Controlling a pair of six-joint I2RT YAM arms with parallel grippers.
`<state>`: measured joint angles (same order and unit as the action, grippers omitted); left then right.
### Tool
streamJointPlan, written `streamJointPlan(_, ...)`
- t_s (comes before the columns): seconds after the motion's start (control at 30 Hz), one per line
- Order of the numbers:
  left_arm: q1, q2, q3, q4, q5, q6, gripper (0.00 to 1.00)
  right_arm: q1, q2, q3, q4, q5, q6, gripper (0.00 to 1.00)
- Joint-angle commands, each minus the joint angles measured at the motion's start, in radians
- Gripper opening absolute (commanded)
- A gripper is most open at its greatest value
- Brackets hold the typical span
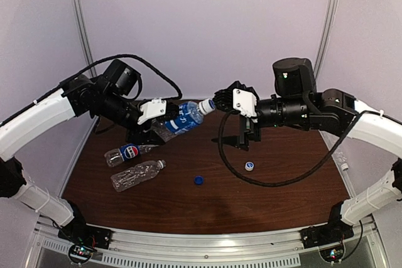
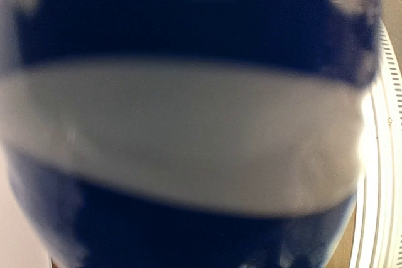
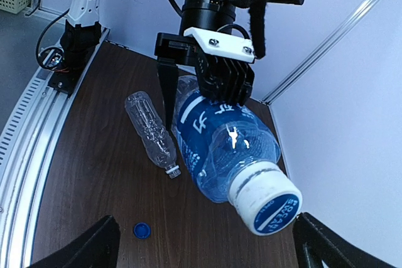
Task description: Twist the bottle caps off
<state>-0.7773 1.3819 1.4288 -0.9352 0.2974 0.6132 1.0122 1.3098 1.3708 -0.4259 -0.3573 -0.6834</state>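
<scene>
Clamps blue-labelled bottle point(image 1: 182, 119) in left tool point(image 1: 162, 125) above bench point(image 1: 282, 199), aims long axis and white cap point(image 3: 267, 202) straight at right tool point(image 1: 220, 101), fingers point(image 3: 88, 246) spread apart either side of cap, nearer arm for next twist.

A blurred bottle point(image 2: 188, 136) fills the left wrist view; the 2 right fingers point(image 3: 88, 246) are cut off by the bottom edge
</scene>
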Motion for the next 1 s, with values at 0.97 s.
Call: streamJointPlan(0.97,0.099,0.038,0.032,0.041,-0.096,-0.07,0.4,-0.219,-0.064,-0.149,0.325,-0.064,0.648,1.0)
